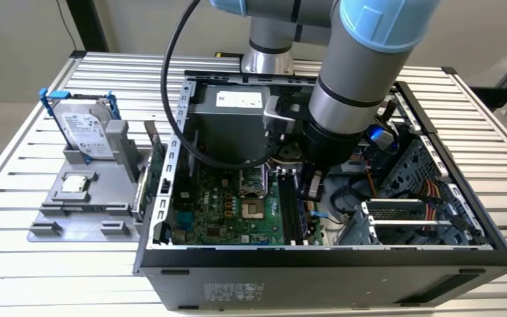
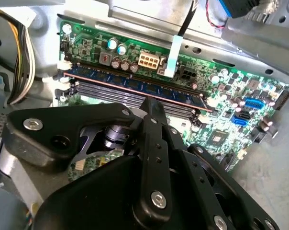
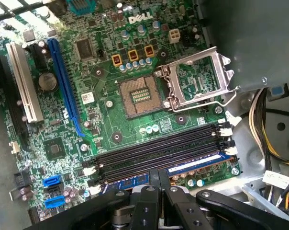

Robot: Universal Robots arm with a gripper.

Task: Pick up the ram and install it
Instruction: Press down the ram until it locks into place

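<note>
The ram [image 2: 111, 82] is a long thin stick with blue chips. It stands in a memory slot of the green motherboard [image 3: 106, 110], with white clips at both ends. In the first wrist view the ram [image 3: 194, 165] lies in the slot nearest the black fingers, beside dark bare slots [image 3: 154, 151]. My gripper [image 2: 151, 103] is shut, and its tips sit at the middle of the stick's length. The jaws close along the stick, not across its faces. In the exterior view the gripper [image 1: 309, 193] reaches down into the open computer case [image 1: 324, 261].
A grey holder [image 1: 60, 224] on the slatted table, at the exterior view's left, carries a silver hard drive in a blue frame [image 1: 86, 132] and a small square chip [image 1: 76, 183]. An open processor socket [image 3: 139, 96], cable bundles [image 3: 264, 124] and metal case walls crowd the slots.
</note>
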